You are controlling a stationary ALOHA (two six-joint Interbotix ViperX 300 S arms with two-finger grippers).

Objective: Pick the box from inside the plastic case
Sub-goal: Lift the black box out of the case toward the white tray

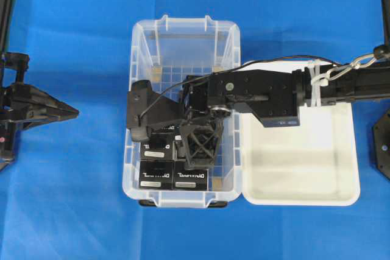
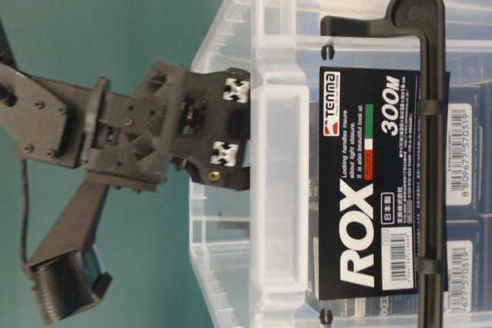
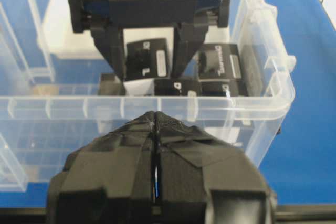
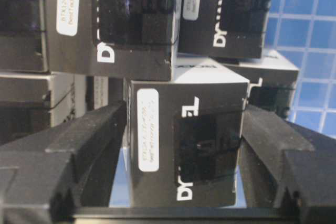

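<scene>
Our right arm reaches across from the right side, its wrist bent downward so the right gripper (image 4: 181,145) points at the floor below. Its two fingers (image 4: 79,145) stand apart, one on either side of the box (image 4: 186,145); they seem to press its sides, though we cannot be sure of contact. Our left arm is held high at the far left, level, and the left gripper (image 1: 72,112) has its fingertips closed together, holding nothing.

Black arm (image 1: 341,83) with white zip ties, black cable.
</scene>
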